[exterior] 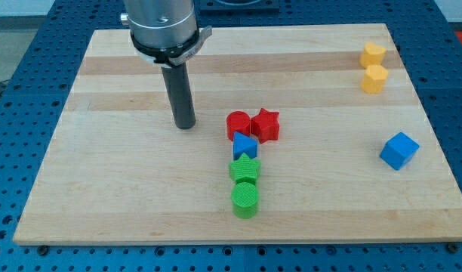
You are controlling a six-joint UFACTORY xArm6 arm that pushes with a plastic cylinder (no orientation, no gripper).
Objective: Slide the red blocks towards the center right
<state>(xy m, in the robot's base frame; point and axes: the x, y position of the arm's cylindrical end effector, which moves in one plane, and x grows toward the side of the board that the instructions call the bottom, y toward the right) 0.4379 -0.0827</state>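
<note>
My tip [186, 125] is resting on the bench [103, 189], just to the view's left of the red cylinder [238, 123] and apart from it. The red star [266, 125] is sitting touching the cylinder on its right, both near the bench's middle. A blue triangle block [244, 145] is lying just below them. The tool is a bare rod, with nothing to open or close. I judge the approach is finishing; next, a steady push rightward, keeping both reds together and clear of the triangle.

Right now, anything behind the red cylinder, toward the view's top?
Bare board behind the red cylinder. Red star touches its right side; my tip stands apart at left. Nothing seems hidden.
</note>
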